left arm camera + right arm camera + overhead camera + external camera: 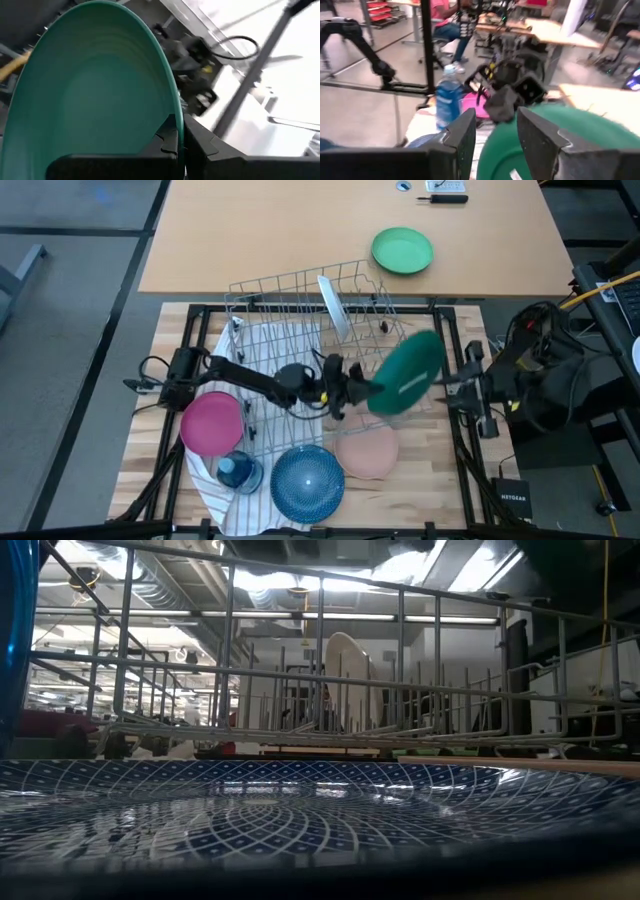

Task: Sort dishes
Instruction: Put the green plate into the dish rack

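Note:
A dark green plate hangs in the air near the rack's right end, held by my left gripper, which reaches in from the table's left. Its green face fills about the left half of the left wrist view. My right gripper stands open just right of the plate, its fingers apart and empty. A magenta plate, a speckled blue plate and a pale pink plate lie flat on the near part of the table. A white plate stands on edge in the wire rack. My left gripper pinches the green plate's rim between its two fingers, one on each face. The fingers come from the table's left, slanting upward. The plate is lifted clear of the table and tilted steeply, above the rack's right end.
A striped cloth lies under the rack and the near plates. A blue see-through bottle stands between the magenta and blue plates. A vivid green plate sits on the far wooden table. A black frame borders the work area.

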Robot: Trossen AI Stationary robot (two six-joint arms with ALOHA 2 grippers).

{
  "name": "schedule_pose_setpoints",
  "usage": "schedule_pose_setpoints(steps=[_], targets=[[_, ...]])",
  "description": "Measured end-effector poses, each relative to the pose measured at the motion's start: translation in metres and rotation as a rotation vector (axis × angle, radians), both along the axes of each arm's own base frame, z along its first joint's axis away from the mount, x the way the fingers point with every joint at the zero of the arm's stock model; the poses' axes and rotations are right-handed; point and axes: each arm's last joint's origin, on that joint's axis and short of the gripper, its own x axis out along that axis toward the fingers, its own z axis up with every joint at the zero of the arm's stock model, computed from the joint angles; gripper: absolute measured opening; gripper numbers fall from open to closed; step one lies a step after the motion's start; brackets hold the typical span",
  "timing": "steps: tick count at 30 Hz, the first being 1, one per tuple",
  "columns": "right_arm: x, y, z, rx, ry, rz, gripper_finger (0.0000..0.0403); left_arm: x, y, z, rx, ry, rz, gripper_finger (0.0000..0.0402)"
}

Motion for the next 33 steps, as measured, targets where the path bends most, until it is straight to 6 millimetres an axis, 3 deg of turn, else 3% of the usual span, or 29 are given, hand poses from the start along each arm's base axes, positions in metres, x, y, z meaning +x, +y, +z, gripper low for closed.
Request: schedule_pose_setpoints(steps=[8, 19, 25, 33], targets=[[-0.01, -0.018, 0.006, -0.072, -0.047, -0.039, 0.0145, 0.002, 0.064, 0.0, -0.066, 0.004, 0.248, 0.0], [-0.014, -0.024, 0.001, -0.124, -0.019, -0.051, 0.0145, -0.011, 0.143, -0.001, -0.256, -0.026, 0.583, 0.0], [-0.014, -0.025, -0.001, -0.152, -0.009, -0.087, 0.0145, -0.016, 0.16, -0.004, -0.399, -0.052, 0.741, 0.0], [-0.014, -0.026, -0.002, -0.159, -0.007, -0.093, 0.0145, -0.019, 0.162, -0.004, -0.436, -0.049, 0.865, 0.0]])
